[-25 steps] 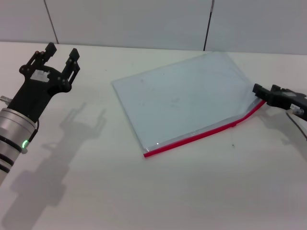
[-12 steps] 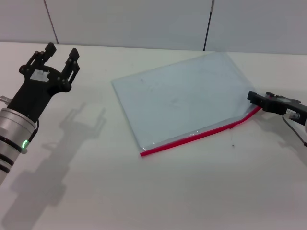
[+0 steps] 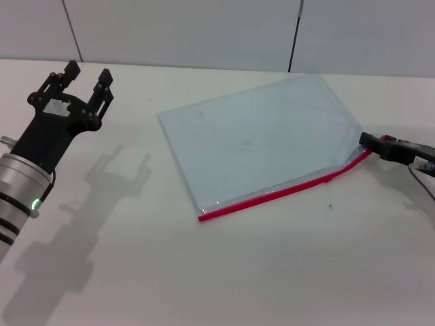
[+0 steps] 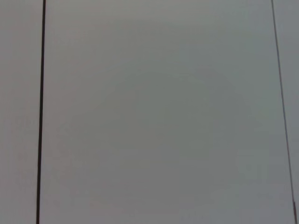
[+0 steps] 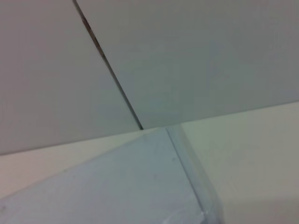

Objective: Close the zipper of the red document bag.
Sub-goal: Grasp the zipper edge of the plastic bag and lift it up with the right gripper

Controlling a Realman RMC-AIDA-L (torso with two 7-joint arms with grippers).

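Note:
The red document bag [image 3: 258,142] lies flat on the white table, a pale translucent pouch turned at an angle. Its zipper [image 3: 272,195] is the red strip along the near long edge, and the strip's right end kinks upward. My right gripper [image 3: 370,144] sits at that raised right end, part open at the zipper, with a bit of red showing between its fingers. The slider itself is hidden. In the right wrist view the red document bag [image 5: 117,186] fills the lower part from close up. My left gripper [image 3: 87,71] hovers open at the far left, well away from the bag.
A grey panelled wall [image 3: 204,34] with dark seams runs behind the table. The left wrist view holds only that wall [image 4: 149,112]. Bare table [image 3: 238,272] lies in front of the bag and between it and the left arm.
The right gripper pushed left along the zipper's end, then drew back to the right. The bag's near left corner slid slightly left. The left arm stayed still.

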